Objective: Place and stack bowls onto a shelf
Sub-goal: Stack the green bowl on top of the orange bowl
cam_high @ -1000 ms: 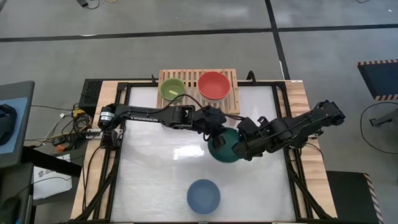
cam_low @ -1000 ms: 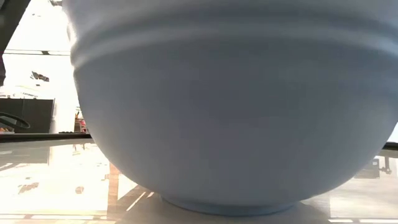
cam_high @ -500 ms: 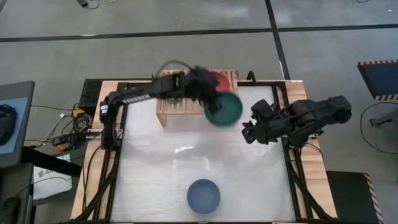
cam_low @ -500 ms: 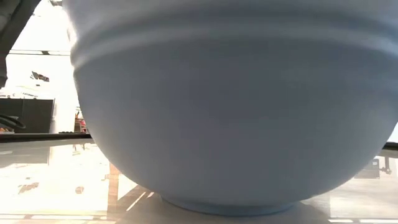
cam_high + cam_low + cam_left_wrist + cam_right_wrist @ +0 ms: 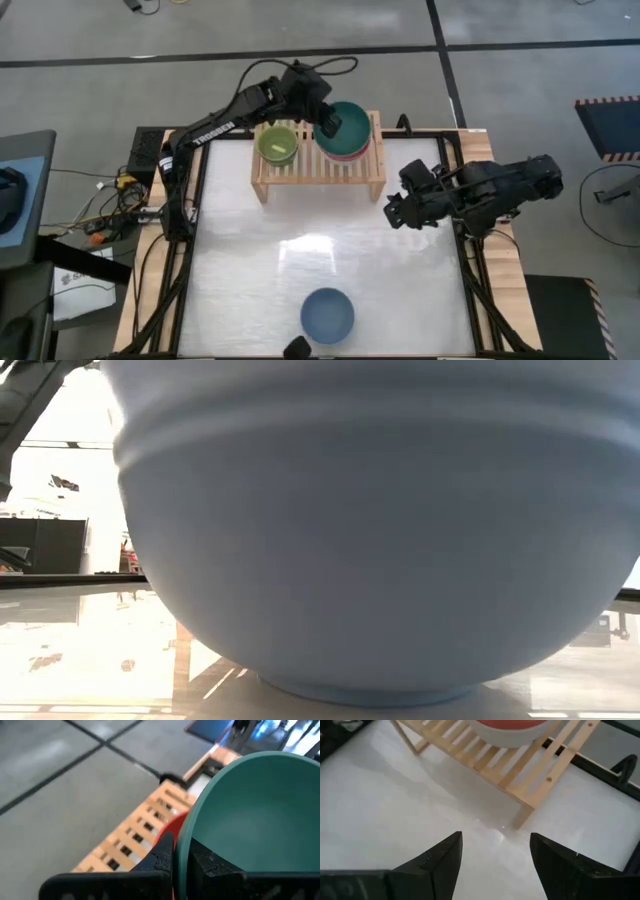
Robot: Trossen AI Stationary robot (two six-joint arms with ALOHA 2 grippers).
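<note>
My left gripper point(image 5: 330, 125) is shut on the dark green bowl point(image 5: 350, 128) and holds it over the red bowl point(image 5: 345, 156) on the right part of the wooden shelf point(image 5: 318, 170). A lime green bowl point(image 5: 277, 145) sits on the shelf's left part. The slate blue bowl point(image 5: 327, 314) rests on its foot near the table's front edge and fills the low view point(image 5: 370, 530). My right gripper point(image 5: 393, 210) stands open right of the table's middle, nothing between its fingers point(image 5: 440, 862). My left gripper pinches the dark green bowl's rim point(image 5: 184, 840) on the bowl's left side, one finger point(image 5: 205, 862) inside the bowl and one point(image 5: 162, 852) outside. The fingers come from above. The bowl sits mouth up over the red bowl point(image 5: 172, 827); whether it rests in it I cannot tell.
The shelf point(image 5: 520, 765) stands at the table's far edge, its near right leg point(image 5: 522, 817) just ahead of my right gripper. The white tabletop point(image 5: 300, 250) lies bare between shelf and blue bowl. Black frame rails run along the table's sides.
My left gripper has lifted the dark green bowl from the table's middle and carried it toward the far edge, over the red bowl on the shelf. My right gripper has let go of that bowl, opened and risen a little.
</note>
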